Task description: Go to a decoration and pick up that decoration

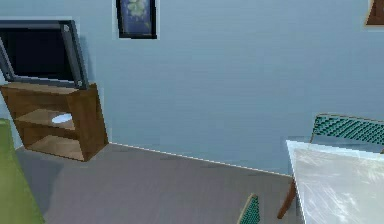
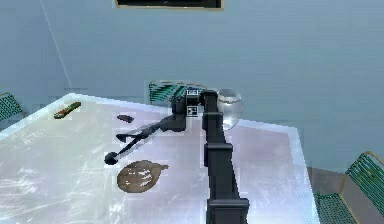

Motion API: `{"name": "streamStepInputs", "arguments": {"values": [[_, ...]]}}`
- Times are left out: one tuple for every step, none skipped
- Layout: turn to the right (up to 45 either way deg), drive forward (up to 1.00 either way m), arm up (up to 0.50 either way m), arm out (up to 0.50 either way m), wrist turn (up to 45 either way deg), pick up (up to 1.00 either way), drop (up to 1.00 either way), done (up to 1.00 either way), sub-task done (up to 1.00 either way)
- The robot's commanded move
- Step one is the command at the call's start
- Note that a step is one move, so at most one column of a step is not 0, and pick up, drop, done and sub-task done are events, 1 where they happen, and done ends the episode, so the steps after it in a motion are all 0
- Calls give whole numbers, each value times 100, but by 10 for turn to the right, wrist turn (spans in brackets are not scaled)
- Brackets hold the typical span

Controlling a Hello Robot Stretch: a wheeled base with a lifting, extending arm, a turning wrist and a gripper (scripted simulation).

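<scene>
The arm [image 2: 222, 165] reaches out across the table [image 2: 270, 160], rising from the near edge to just short of the far edge. At its end the gripper [image 2: 140, 133] points left, its thin fingers slanting down over the tabletop toward a dark spot. Things lie on the table close by, so I cannot tell whether it holds anything.

In the arm side view four small things are on the table:
- One glass bowl [image 2: 231, 105] stands near the far edge, just right of the arm's end.
- One brown disc [image 2: 140, 177] lies left of the arm, toward the near edge.
- One green stick [image 2: 68, 110] lies at the far left corner.
- One dark scrap [image 2: 125, 118] lies near the far edge.

Which of them is the decoration cannot be told. Three green chairs stand around the table: left [image 2: 8, 105], far [image 2: 165, 91] and right [image 2: 362, 180]. One picture hangs above [image 2: 165, 3].

The forward view gives one TV [image 1: 40, 53] on one wooden stand [image 1: 88, 120], with a white thing [image 1: 62, 119] on its shelf. It also has two wall pictures [image 1: 137, 17] [image 1: 373, 12], a table corner [image 1: 335, 180] and two chairs [image 1: 348, 130] [image 1: 250, 210].
</scene>
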Motion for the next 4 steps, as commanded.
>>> {"name": "streamStepInputs", "arguments": {"values": [[0,0,0,0,240,0,0,0,0],[0,0,-30,0,0,0,0,0,0],[0,0,0,0,0,100,0,0,0],[0,0,10,0,0,0,0,0,0]]}}
